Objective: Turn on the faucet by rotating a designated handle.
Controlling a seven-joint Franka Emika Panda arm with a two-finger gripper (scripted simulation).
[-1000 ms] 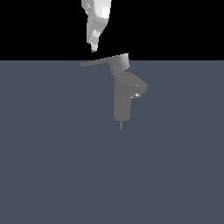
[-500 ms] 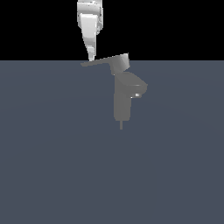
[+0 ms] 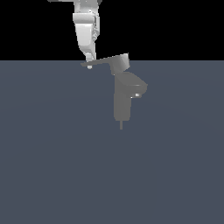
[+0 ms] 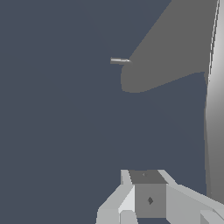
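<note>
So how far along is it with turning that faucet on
Done: the pincer is down at the narrow tip of the handle; whether they touch is unclear. In hand: lining up to push the lever. Left: the whole turn, since the handle points to the exterior view's left, away from the spout of the faucet.

The arm (image 3: 85, 26) descended near-vertically from the top edge of the exterior view, white and tapering toward its lower end. The gripper (image 3: 89, 64) pointed straight down, its tip at the horizon line where the black background met the grey surface. The fingers appeared drawn together into a single narrow tip; no gap between them could be resolved, so the jaw opening could not be determined. In the wrist view, the grey, blocky gripper body (image 4: 148, 199) was visible at the bottom edge and the grey faucet handle at the upper right.
</note>
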